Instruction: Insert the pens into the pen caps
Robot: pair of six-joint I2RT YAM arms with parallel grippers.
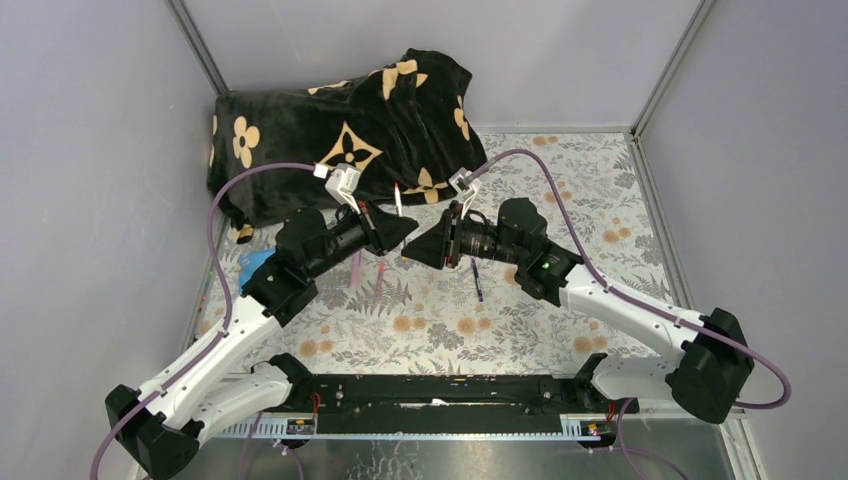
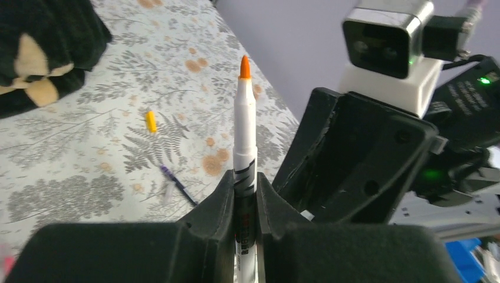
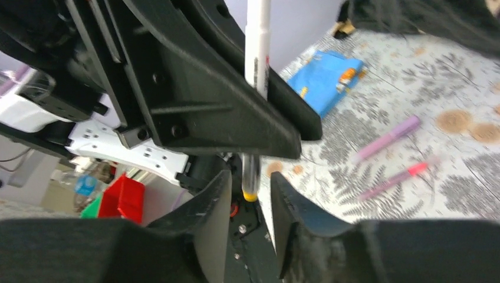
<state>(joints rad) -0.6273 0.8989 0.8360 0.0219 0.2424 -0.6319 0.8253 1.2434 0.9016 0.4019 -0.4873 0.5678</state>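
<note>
The left gripper (image 2: pixel 245 187) is clenched on the white plastic pen with an orange tip (image 2: pixel 244 112), held upright above the floral worktop (image 2: pixel 71 188). The right gripper (image 3: pixel 247 194) has its fingers (image 3: pixel 206 206) released, straddling the pen's lower end. Likely next: close the right gripper on the pen's lower end

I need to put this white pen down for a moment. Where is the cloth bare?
Bare: the far right corner, between blanket and right wall; also the near strip before the base rail. Crowded: the middle, where pink pens and dark blue pen lie, and the left edge by the blue card.
</note>
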